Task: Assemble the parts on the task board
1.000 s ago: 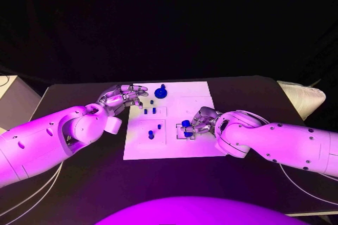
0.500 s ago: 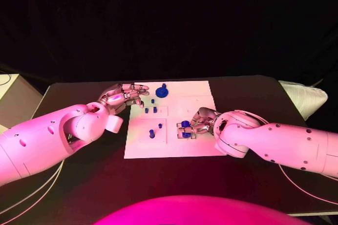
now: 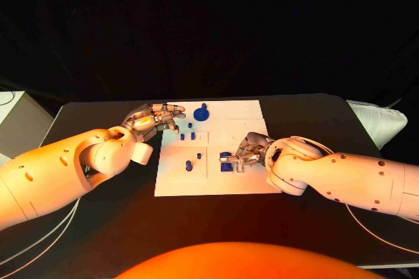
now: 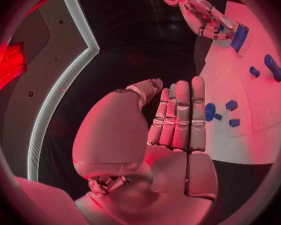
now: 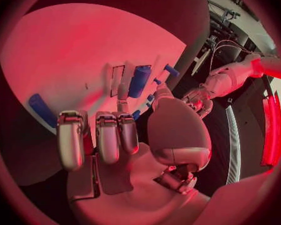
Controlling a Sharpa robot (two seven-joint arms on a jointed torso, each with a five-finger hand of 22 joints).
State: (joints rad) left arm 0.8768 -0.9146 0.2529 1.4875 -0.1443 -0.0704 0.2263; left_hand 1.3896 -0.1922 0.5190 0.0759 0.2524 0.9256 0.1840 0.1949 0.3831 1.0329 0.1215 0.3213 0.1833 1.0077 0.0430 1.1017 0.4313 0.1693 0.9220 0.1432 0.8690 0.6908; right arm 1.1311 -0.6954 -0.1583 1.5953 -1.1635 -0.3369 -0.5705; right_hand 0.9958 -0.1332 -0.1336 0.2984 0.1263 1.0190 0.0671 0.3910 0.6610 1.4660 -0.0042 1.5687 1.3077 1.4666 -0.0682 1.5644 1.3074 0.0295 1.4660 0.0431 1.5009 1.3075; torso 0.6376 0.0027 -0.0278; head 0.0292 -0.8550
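The black bench (image 3: pixel 105 230) carries the white board (image 3: pixel 218 181) at its middle, and both arms reach in over it. The left hand (image 3: pixel 155 118) hangs over the board's far left corner; the left wrist view shows its fingers (image 4: pixel 178 115) straight and pressed side by side with nothing in them. The right hand (image 3: pixel 247 150) sits low over the board's middle right, one finger reaching over a blue part (image 3: pixel 226 156) and the others curled. Whether it actually grips that part or only touches it cannot be told from these views.

Other blue parts lie apart on the board: a round knobbed piece (image 3: pixel 201 114) near the far edge, two short pegs (image 3: pixel 187 135) just beside the left hand, and an upright peg (image 3: pixel 189 166) on the near left. The right wrist view shows a blue cylinder (image 5: pixel 139 81) beside a rectangular slot in the board, beyond the fingertips (image 5: pixel 106 135).

The likely trouble is at the right hand. If the part is only lightly pinched, it could tip or slip as it is pressed toward its seat, or jam at an angle. The left hand's fingers are close to the two pegs and could knock them if it drifts.

The contact under the right hand is hidden by its own fingers, and the small parts' shapes and the board's recesses are too small to read.
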